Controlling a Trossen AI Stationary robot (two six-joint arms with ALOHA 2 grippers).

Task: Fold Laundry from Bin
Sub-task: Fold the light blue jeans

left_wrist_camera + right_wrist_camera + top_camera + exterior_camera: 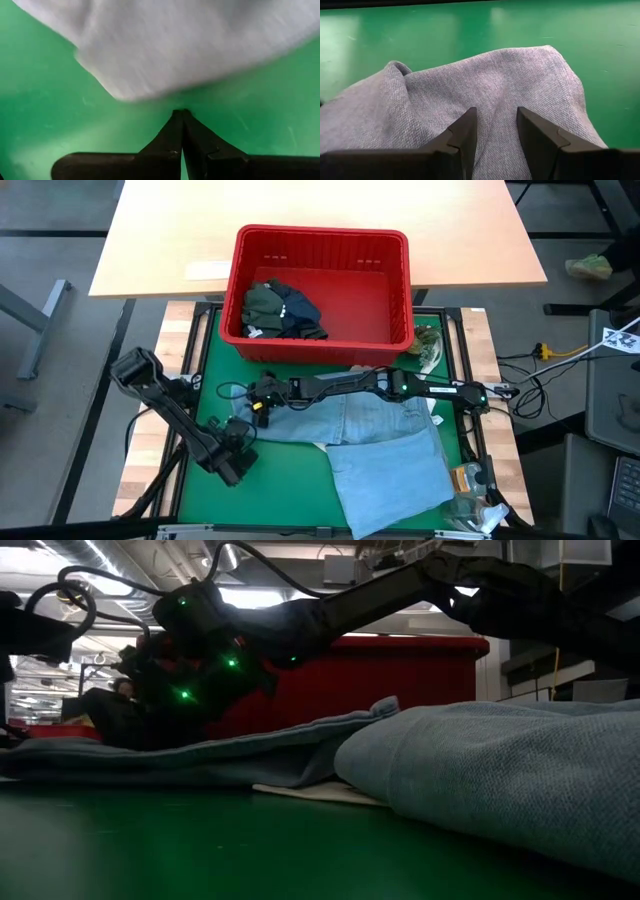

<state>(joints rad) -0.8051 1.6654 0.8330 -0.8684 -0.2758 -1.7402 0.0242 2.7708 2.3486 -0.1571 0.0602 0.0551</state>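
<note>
On green mat, light blue shirt (385, 445) soft, limp; right gripper (496, 132) fingers apart astride its left fold — you pinch there. Left gripper (182, 131) fingers together, moving near-left.

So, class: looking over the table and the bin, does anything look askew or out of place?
The light blue shirt lies crooked on the green mat, one part folded slantwise over the rest, its edge rumpled under the right gripper. A white scrap peeks from beneath it. Dark garments sit bunched in one corner of the red bin.

overhead cam, table-level cam, 2 wrist cams
</note>
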